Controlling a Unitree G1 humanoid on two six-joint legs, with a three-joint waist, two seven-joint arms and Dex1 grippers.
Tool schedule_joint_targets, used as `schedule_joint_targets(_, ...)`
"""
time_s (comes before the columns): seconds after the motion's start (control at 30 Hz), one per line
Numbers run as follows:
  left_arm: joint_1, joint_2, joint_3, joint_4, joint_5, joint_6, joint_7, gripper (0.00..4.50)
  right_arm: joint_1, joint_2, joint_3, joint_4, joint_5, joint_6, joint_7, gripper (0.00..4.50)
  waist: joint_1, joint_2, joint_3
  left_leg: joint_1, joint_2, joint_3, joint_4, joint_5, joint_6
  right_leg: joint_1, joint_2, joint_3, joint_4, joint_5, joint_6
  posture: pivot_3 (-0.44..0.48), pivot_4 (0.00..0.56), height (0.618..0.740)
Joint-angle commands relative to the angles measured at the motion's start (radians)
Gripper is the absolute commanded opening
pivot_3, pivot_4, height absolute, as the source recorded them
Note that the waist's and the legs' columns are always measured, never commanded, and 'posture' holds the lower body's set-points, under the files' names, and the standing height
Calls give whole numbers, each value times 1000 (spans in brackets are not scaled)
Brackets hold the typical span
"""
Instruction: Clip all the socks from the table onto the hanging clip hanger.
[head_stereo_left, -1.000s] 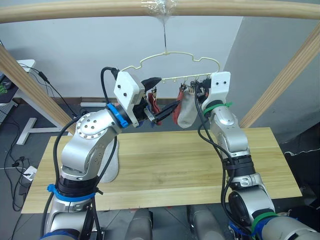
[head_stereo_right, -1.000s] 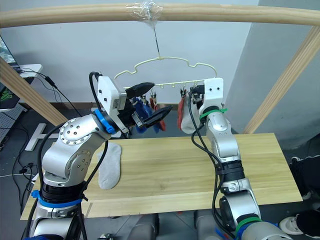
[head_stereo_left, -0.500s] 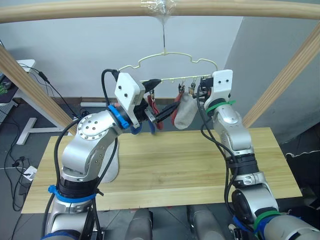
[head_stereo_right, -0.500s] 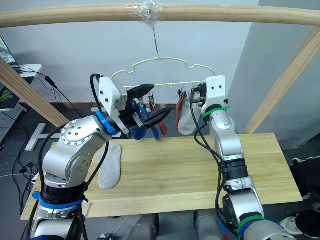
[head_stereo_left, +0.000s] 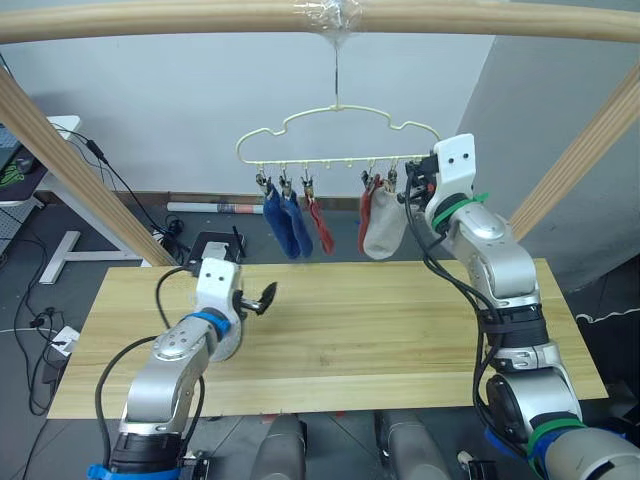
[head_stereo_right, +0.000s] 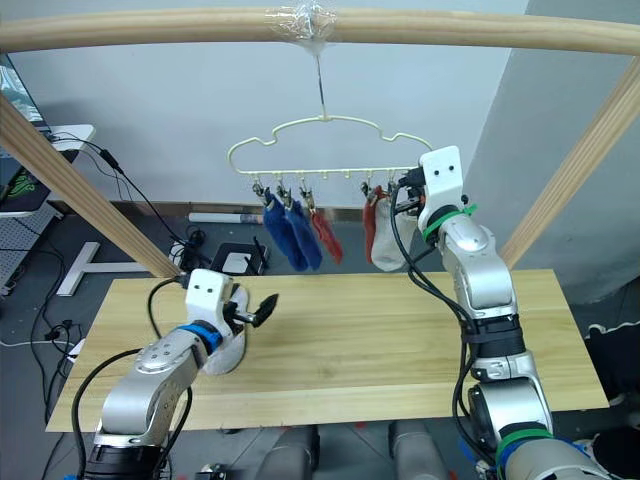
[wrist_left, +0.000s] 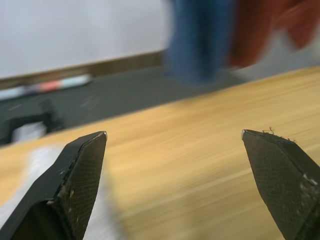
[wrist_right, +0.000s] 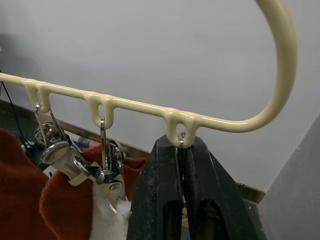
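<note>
The pale-yellow clip hanger (head_stereo_left: 335, 132) hangs level from the wooden bar. Clipped to it are two blue socks (head_stereo_left: 285, 225), two rust-red socks (head_stereo_left: 320, 226) (head_stereo_left: 365, 220) and a light grey sock (head_stereo_left: 384, 232). Another grey sock (head_stereo_right: 232, 352) lies on the table (head_stereo_left: 400, 330), partly under my left arm. My left gripper (head_stereo_left: 262, 298) is open just above the table, beside that sock. In the left wrist view its fingertips (wrist_left: 82, 155) stand wide apart over the wood. My right gripper (wrist_right: 181, 142) is shut on the rightmost clip of the hanger (wrist_right: 150, 107).
The thick wooden bar (head_stereo_left: 200, 18) runs overhead, with slanted wooden posts (head_stereo_left: 70, 170) at both sides. Behind the table are cables and a black box (head_stereo_left: 210, 245) on the floor.
My left arm has dropped from the hanger down to the table near the grey sock. The hanger has settled level. My right gripper stays on the end clip. The camera has shifted.
</note>
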Motion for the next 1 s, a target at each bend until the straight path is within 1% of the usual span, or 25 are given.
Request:
schedule_joint_targets(0.03, -37, -16, 43, 154, 40, -69, 60, 4500, 11, -12, -20, -65, 9, 35, -4, 10, 1, 0, 0, 0, 0, 0, 0, 0, 0, 0, 0, 0, 0, 0, 0, 65, 254, 740)
schedule_joint_targets(0.13, -56, -18, 42, 225, 56, -113, 57, 4500, 16, -14, -21, -80, 8, 51, -6, 10, 2, 0, 0, 0, 0, 0, 0, 0, 0, 0, 0, 0, 0, 0, 0, 60, 250, 740)
schedule_joint_targets(0.2, -68, -22, 66, 285, 58, -137, 77, 4500, 21, -16, -22, -94, 8, 61, -5, 10, 3, 0, 0, 0, 0, 0, 0, 0, 0, 0, 0, 0, 0, 1, -1, 49, 245, 740)
schedule_joint_targets(0.33, -145, -11, 78, 459, 33, -215, 4, 4500, 29, -21, -22, -115, 6, 85, -6, 10, 1, 0, 0, 0, 0, 0, 0, 0, 0, 0, 0, -1, 0, 1, -1, 45, 244, 740)
schedule_joint_targets(0.47, -193, -1, 77, 540, 47, -261, -20, 4500, 34, -22, -20, -131, 6, 99, -7, 10, 2, 0, 0, 0, 0, 0, 0, 0, 0, 0, 0, -1, 0, 1, -1, 40, 243, 740)
schedule_joint_targets(0.6, -239, 3, 55, 624, 61, -264, -53, 4500, 37, -21, -18, -143, 4, 111, -8, 10, 1, 0, 0, 0, 0, 0, 0, 0, 0, 0, 0, -1, 0, 1, -1, 34, 242, 740)
schedule_joint_targets(0.7, -231, -2, 43, 650, 68, -236, -74, 4500, 39, -26, -21, -149, 3, 118, -7, 10, 0, 0, 0, 0, 0, 0, 0, 0, 0, 0, 0, 0, 0, 1, -1, 34, 242, 740)
schedule_joint_targets(0.8, -214, 2, 32, 641, 75, -225, -89, 3939, 42, -31, -23, -153, 2, 123, -6, 0, 0, 0, 0, 0, 0, 0, 0, 0, 0, 0, 0, -1, 0, 1, -1, 34, 242, 740)
schedule_joint_targets(1.0, -185, 0, 24, 614, 80, -223, -108, 2223, 48, -35, -28, -148, 4, 127, -8, 0, 0, 0, 0, 3, 0, 0, 0, 0, 0, 4, 0, -1, 0, 0, 1, 25, 250, 740)
